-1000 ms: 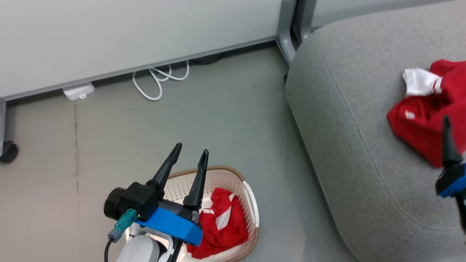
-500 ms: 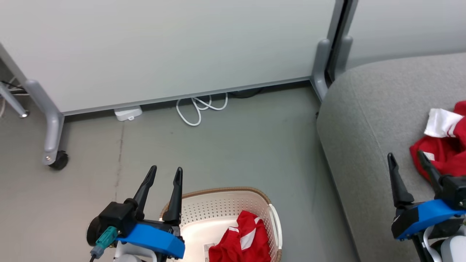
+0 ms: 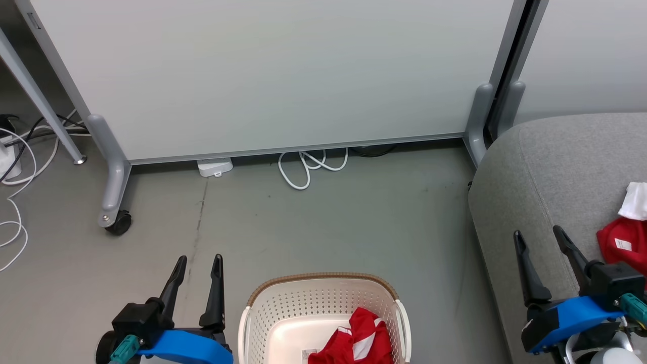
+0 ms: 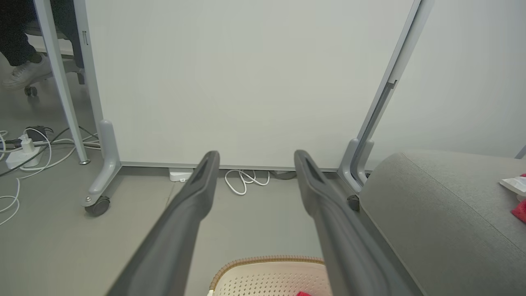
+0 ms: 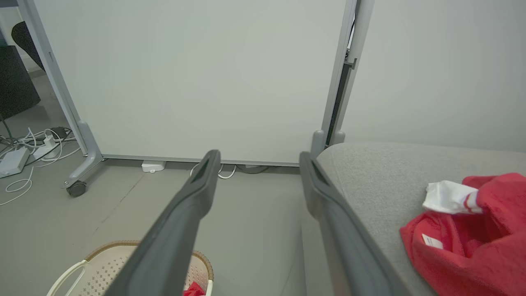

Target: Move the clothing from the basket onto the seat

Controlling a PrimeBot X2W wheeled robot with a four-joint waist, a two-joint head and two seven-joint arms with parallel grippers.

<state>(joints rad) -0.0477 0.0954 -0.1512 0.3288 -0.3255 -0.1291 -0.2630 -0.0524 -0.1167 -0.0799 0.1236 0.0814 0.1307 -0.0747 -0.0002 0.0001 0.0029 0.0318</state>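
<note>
Red shorts [image 3: 361,338] with white stripes lie in the cream laundry basket [image 3: 323,277] on the floor [image 3: 303,222] in the head view. A red shirt [image 3: 619,245] with a white cuff lies on the grey seat [image 3: 556,167] at right. The left end effector [image 3: 198,259] hangs just left of the basket. The right end effector [image 3: 537,231] is over the seat's edge beside the shirt. Both are spread wide, holding nothing.

Left wrist view: fingers [image 4: 197,197] wide apart, basket rim below, seat to the right.

Right wrist view: fingers [image 5: 324,197] wide apart, shirt crumpled on the seat, basket at lower left.

Crumpled red shirt [image 3: 632,237] on the seat [image 3: 556,162]; red garment [image 3: 361,336] in the basket [image 3: 303,303].
</note>
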